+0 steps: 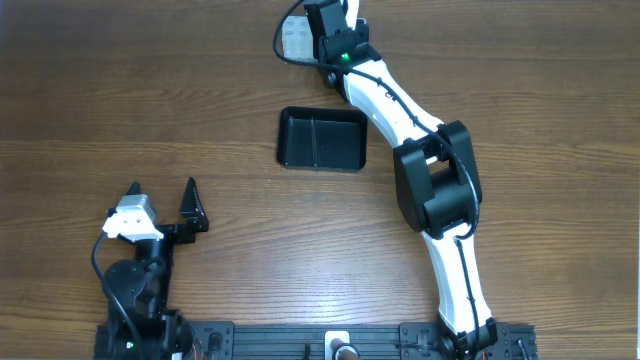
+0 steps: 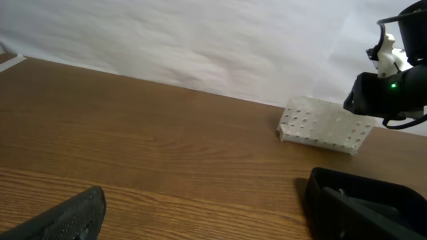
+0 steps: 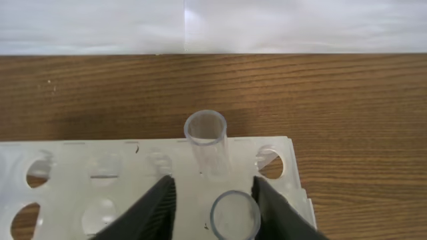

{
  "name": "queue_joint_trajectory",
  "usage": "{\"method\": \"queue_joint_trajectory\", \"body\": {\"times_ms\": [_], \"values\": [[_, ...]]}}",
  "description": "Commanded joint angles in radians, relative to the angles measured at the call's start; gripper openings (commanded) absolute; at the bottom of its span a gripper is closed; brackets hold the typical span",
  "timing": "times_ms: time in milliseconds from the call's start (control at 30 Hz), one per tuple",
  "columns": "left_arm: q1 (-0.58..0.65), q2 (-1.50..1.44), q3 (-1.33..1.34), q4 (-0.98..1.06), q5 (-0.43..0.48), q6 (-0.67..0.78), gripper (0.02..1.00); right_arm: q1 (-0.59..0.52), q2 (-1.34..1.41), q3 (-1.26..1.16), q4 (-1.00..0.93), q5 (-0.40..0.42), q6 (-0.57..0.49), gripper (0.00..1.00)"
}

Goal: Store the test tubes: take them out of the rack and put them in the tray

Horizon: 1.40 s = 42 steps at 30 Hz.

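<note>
Right gripper (image 3: pixel 215 210) hangs half-open over the test tube rack (image 3: pixel 67 190) at the desk's (image 1: pixel 520 80) far edge. Its fingers sit astride one test tube (image 3: pixel 235 215), seemingly without touching it. Left gripper (image 1: pixel 165 195) gapes empty, well apart from the tray (image 1: pixel 322 138).

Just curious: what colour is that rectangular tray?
A black rectangular plastic tray, clearest in the top view.

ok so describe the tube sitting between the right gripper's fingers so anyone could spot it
Find the white rack at the far side of the table, beyond the black tray. Two clear tubes stand at its end under the right gripper. Yours is the tube between the open fingers; the other tube stands just past the fingertips.
</note>
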Motion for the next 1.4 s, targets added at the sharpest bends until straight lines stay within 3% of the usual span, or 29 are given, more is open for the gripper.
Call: {"method": "queue_joint_trajectory", "body": {"times_ms": [33, 267, 1400], "values": [[0.0, -0.007, -0.005, -0.003, -0.003, 0.014, 0.996, 0.008, 0.014, 0.021, -0.001, 0.018, 0.002, 0.294], [0.001, -0.007, -0.005, -0.003, -0.003, 0.014, 1.0, 0.01, 0.014, 0.021, -0.001, 0.018, 0.002, 0.167], [0.001, -0.007, -0.005, -0.003, -0.004, 0.014, 0.998, 0.022, -0.095, 0.037, -0.002, 0.018, -0.003, 0.112]]}}
